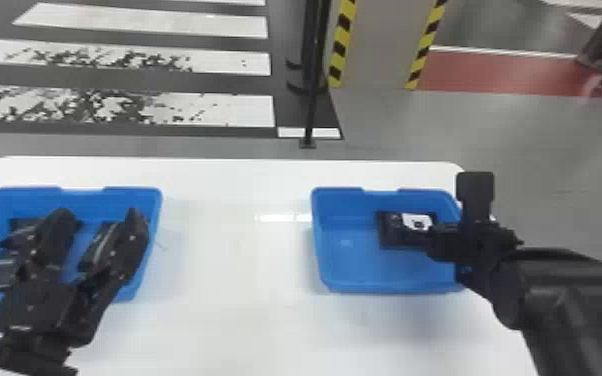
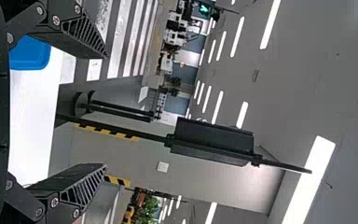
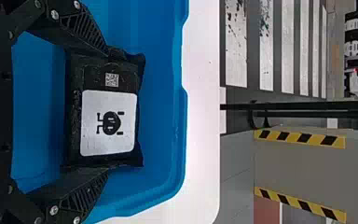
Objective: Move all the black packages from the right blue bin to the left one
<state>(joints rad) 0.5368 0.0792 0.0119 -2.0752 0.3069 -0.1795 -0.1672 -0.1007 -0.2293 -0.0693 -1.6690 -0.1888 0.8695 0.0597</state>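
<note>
Current step, apparently: grasp package point(image 3: 109, 122) in right bin point(image 1: 390, 286), 3 o'clock, with right gripper point(image 3: 107, 112) spread astride. Next: close, lift, carry toward 9 o'clock. Left gripper point(image 2: 106, 110): spread.

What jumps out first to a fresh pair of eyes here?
Two bright blue bins, left and right, at opposite sides of a white table. Then the black package with its white label in the right bin, the right gripper's fingers at opposite edges of it. Beyond the table, bold white floor stripes.
</note>
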